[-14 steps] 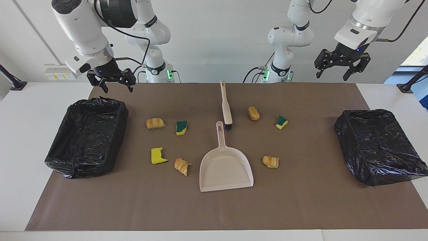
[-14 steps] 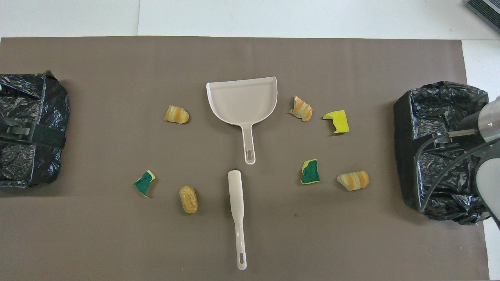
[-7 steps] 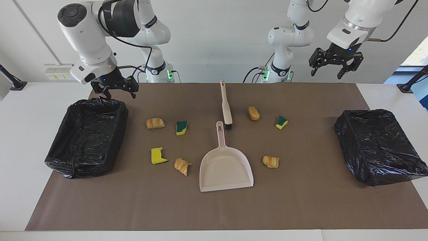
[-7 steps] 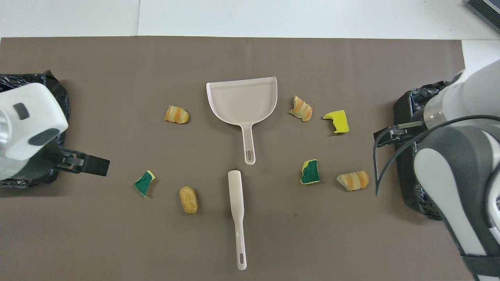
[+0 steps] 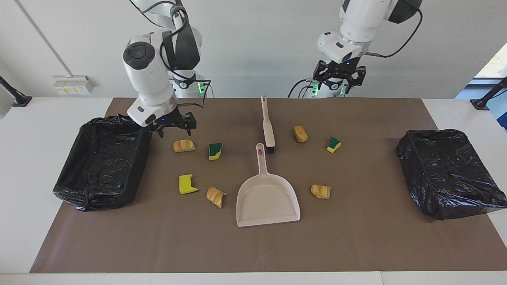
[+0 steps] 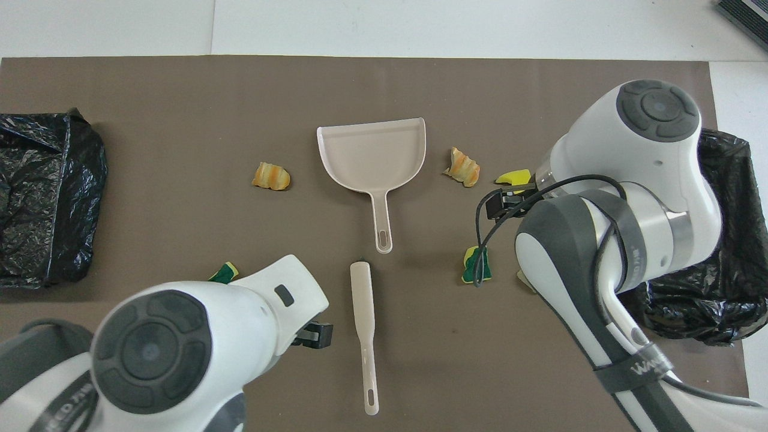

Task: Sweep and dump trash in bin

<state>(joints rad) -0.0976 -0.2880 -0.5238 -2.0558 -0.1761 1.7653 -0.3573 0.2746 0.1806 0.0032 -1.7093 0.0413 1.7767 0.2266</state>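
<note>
The trash lies scattered on the brown mat: bread pieces [image 5: 184, 145] [image 5: 216, 196] [image 5: 301, 134] [image 5: 321, 191] and sponge bits [image 5: 215, 151] [image 5: 187, 184] [image 5: 334, 145]. In the middle a beige dustpan [image 5: 267, 200] lies flat, handle toward the robots, with the beige brush [image 5: 268, 126] just nearer to them. One black-lined bin [image 5: 103, 162] stands at the right arm's end, another bin [image 5: 447, 170] at the left arm's end. My right gripper [image 5: 175, 126] hangs open and empty, well above the mat. My left gripper [image 5: 340, 81] is open and empty, high over the mat's robot-side edge.
From overhead the dustpan [image 6: 372, 150] and brush [image 6: 365, 318] show fully. The two arms' bodies cover several scraps there. A white table top surrounds the mat [image 6: 180, 96].
Both arms swung in from the table's ends toward the middle. The right gripper came down from beside its bin, still well above the mat. The left gripper moved from near its bin toward its base.
</note>
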